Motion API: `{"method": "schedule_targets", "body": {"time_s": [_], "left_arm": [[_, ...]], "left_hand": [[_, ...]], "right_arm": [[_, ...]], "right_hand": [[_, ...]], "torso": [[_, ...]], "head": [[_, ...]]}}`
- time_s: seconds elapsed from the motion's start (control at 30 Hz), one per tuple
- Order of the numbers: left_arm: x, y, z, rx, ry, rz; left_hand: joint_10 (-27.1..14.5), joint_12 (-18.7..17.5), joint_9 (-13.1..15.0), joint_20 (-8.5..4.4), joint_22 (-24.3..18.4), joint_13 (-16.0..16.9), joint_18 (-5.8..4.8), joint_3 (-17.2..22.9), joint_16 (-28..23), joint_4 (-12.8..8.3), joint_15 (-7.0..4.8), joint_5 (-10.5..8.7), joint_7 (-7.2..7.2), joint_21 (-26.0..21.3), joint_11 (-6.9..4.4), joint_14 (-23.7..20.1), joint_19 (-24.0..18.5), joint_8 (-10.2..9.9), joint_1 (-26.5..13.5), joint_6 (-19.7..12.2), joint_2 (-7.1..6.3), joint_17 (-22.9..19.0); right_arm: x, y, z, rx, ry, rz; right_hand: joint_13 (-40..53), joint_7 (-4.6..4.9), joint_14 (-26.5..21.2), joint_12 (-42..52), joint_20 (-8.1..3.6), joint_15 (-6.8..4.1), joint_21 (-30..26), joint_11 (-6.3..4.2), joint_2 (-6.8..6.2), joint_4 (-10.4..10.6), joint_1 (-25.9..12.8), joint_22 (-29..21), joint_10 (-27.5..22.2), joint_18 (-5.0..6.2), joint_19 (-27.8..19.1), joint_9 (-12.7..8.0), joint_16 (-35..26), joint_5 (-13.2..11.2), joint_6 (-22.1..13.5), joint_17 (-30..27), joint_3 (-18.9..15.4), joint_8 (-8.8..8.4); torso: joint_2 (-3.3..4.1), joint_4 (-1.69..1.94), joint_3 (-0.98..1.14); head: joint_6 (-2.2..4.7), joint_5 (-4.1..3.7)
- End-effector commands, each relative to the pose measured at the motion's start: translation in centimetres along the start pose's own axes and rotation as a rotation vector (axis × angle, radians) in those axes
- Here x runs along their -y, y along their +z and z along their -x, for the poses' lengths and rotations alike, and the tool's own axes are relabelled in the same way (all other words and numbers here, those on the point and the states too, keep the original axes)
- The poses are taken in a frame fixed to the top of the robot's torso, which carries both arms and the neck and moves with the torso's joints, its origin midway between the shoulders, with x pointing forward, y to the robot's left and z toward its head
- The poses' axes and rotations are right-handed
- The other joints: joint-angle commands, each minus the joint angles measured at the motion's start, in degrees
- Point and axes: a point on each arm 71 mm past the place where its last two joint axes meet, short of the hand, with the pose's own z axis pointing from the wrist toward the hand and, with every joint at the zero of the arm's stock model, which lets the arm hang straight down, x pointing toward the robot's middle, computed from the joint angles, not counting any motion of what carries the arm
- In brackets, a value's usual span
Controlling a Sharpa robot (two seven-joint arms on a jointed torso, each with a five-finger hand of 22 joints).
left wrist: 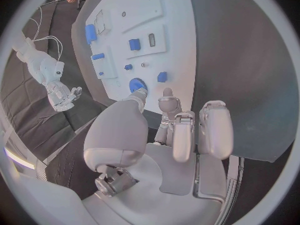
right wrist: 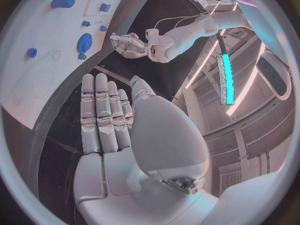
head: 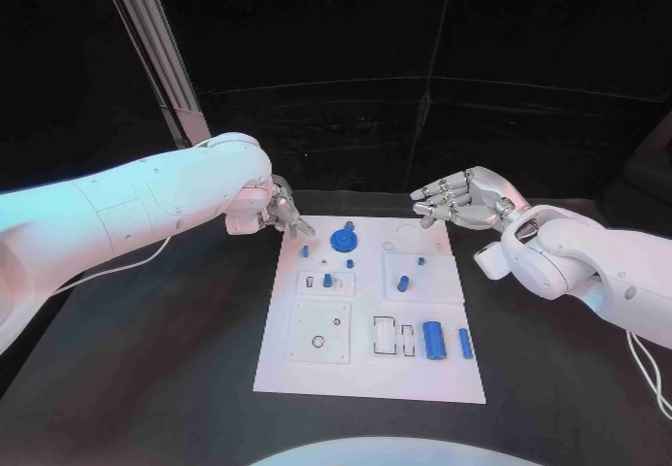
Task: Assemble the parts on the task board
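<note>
Task board (head: 367, 374) lies flat mid-table between our 2 hands, its far edge nearest them. Our left hand (head: 275, 212) hovers at its far left corner, fingers loosely apart, holding nothing; our right hand (head: 462, 201) hangs past the far right corner, fingers straight and together, also holding nothing. We see a white plate with small raised blocks. A blue gear (head: 343, 236) sits just beside the left fingertips, a blue cylinder (head: 434, 340) near the front edge.

The task board (head: 367, 364) looks like smooth, matt white plastic, and the parts (head: 434, 340) on it like smooth blue plastic. The worktop (head: 154, 359) is matt black, while both hands' fingers (head: 437, 199) are glossy silver metal or plastic.
</note>
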Motion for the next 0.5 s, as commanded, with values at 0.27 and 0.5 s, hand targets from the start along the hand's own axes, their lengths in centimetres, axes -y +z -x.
{"method": "schedule_targets", "body": {"time_s": [0.27,0.5], "left_arm": [[0.2,1.6,-0.6,0.004,0.078,-0.005],[0.6,2.2,-1.2,-0.003,0.082,-0.024]], "left_hand": [[0.5,0.5,0.0,0.08,0.2,0.3,-0.35,-0.8,0.2,-0.1,0.09,-0.4,-0.1,0.2,-0.11,6.1,0.4,0.5,0.0,0.6,0.56,15.1],[0.7,0.8,-0.1,0.04,0.5,0.5,-0.4,-1.0,0.2,-0.1,0.04,-0.53,-0.16,0.4,-0.17,6.1,0.5,0.5,0.0,0.7,0.75,15.1]], "right_arm": [[-0.4,0.2,-0.4,-0.016,0.007,0.02],[-0.4,0.3,-0.5,-0.016,0.007,0.021]], "right_hand": [[-0.1,0.11,0.1,-0.1,0.22,0.31,-0.3,-0.01,0.24,0.1,-0.5,-0.1,-0.3,0.58,0.1,-0.1,-0.2,0.4,-0.4,-0.1,-0.3,-0.34],[-0.1,0.11,0.1,-0.1,0.22,0.31,-0.3,-0.01,0.24,0.1,-0.5,-0.1,-0.3,0.58,0.1,-0.1,-0.2,0.4,-0.4,-0.1,-0.3,-0.34]], "torso": [[-0.03,0.0,-0.02],[-0.04,0.09,0.01]], "head": [[-0.18,0.08],[-0.35,0.06]]}}
